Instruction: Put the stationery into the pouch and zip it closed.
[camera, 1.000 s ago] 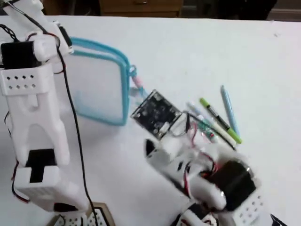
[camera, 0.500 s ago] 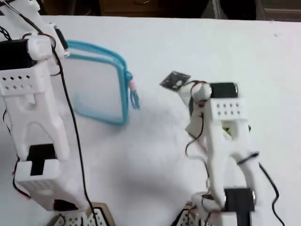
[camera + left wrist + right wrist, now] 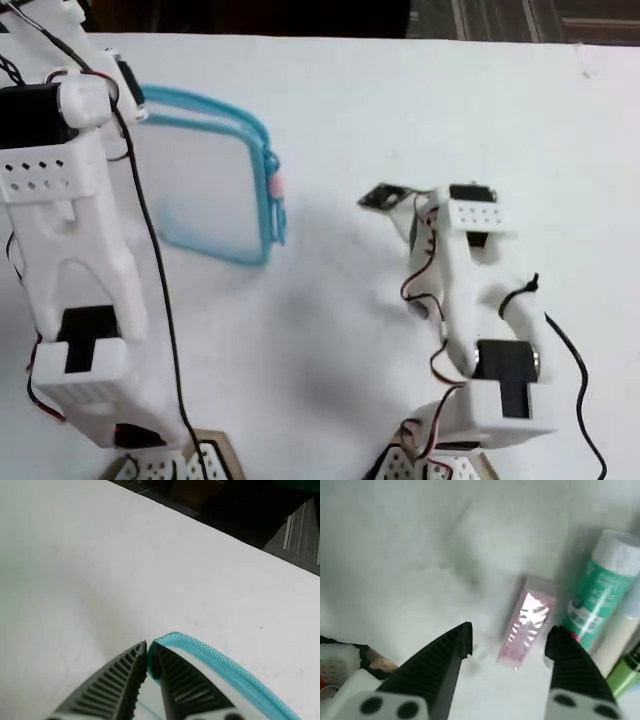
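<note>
bench (image 3: 420,100): white, matte | beyond bench's far edge: dark room, brown wooden furniture (image 3: 192,491) | floor (image 3: 500,15): grey planks

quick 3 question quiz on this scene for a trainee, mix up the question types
1. True or false: the right gripper is shut on the pink item.
2. What does the left gripper clamp? A) the teal edge of the pouch B) a ruler C) nothing
3. In the right wrist view, what lies just beside the pink item?

Key
1. False: its jaws stand open, one on each side of the item.
2. A
3. A green-and-white tube.
</note>
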### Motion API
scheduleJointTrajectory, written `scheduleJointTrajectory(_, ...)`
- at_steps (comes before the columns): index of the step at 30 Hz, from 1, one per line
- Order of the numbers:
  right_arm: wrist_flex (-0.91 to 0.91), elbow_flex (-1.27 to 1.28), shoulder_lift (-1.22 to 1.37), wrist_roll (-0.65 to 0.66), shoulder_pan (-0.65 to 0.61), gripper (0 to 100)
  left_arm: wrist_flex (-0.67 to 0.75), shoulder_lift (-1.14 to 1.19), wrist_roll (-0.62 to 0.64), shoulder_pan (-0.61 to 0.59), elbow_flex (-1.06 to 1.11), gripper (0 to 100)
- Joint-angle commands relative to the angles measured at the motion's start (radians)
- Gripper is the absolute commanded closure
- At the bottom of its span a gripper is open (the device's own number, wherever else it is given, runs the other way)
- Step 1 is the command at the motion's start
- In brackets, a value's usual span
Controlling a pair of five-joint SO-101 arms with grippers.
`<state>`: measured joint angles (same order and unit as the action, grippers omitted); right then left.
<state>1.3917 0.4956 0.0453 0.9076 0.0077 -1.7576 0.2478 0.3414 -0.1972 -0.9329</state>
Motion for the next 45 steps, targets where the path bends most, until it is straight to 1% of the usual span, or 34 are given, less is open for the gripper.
scheduleJointTrajectory(1,-0.133,0.051,0.031,0.011,-0.024,79.4,-0.028,0.027,-0.014,-0.008,0.0,98)
scheduleJointTrajectory(3,-0.188,0.06,0.062,0.011,-0.024,81.7,-0.028,0.027,-0.032,-0.008,0.0,98)
scheduleJointTrajectory(6,-0.239,0.057,0.104,0.008,-0.019,81.8,-0.028,0.027,-0.038,-0.008,-0.003,98)
scheduleJointTrajectory(12,-0.278,0.057,0.162,0.005,-0.025,82.7,-0.028,0.027,-0.038,-0.01,-0.008,98)
scheduleJointTrajectory(13,-0.28,0.055,0.162,0.005,-0.025,84.3,-0.026,0.027,-0.038,-0.01,-0.008,98)
scheduleJointTrajectory(15,-0.305,0.052,0.16,-0.005,-0.025,91.3,-0.026,0.027,-0.038,-0.008,-0.008,98)
scheduleJointTrajectory(17,-0.32,0.031,0.16,-0.054,-0.024,99.1,-0.026,0.027,-0.038,-0.008,-0.008,98)
scheduleJointTrajectory(19,-0.297,-0.009,0.157,-0.115,-0.028,95.7,-0.026,0.028,-0.038,-0.008,-0.008,98)
scheduleJointTrajectory(20,-0.278,-0.035,0.148,-0.144,-0.036,95.6,-0.026,0.028,-0.038,-0.008,-0.008,98)
scheduleJointTrajectory(23,-0.182,-0.1,0.077,-0.204,-0.085,98.3,-0.026,0.028,-0.038,-0.008,-0.008,98)
scheduleJointTrajectory(28,-0.008,-0.158,-0.16,-0.31,-0.236,98.1,-0.026,0.03,-0.038,-0.008,-0.006,98)
scheduleJointTrajectory(32,0.036,-0.229,-0.409,-0.414,-0.369,98.1,-0.026,0.028,-0.038,-0.008,-0.002,98)
scheduleJointTrajectory(34,0.024,-0.273,-0.522,-0.497,-0.43,98.1,-0.026,0.028,-0.038,-0.008,-0.002,98)
scheduleJointTrajectory(37,-0.084,-0.344,-0.657,-0.715,-0.501,98.1,-0.026,0.031,-0.038,-0.008,0.0,98)
scheduleJointTrajectory(39,-0.216,-0.368,-0.717,-0.878,-0.533,98.1,-0.026,0.03,-0.038,-0.008,0.0,98)
scheduleJointTrajectory(41,-0.375,-0.367,-0.751,-1.002,-0.573,98.1,-0.026,0.028,-0.038,-0.008,-0.003,98)
scheduleJointTrajectory(43,-0.529,-0.356,-0.756,-1.068,-0.608,98.1,-0.026,0.027,-0.038,-0.008,-0.005,98)
scheduleJointTrajectory(45,-0.673,-0.334,-0.754,-1.071,-0.661,98.1,-0.026,0.027,-0.038,-0.008,-0.002,98)
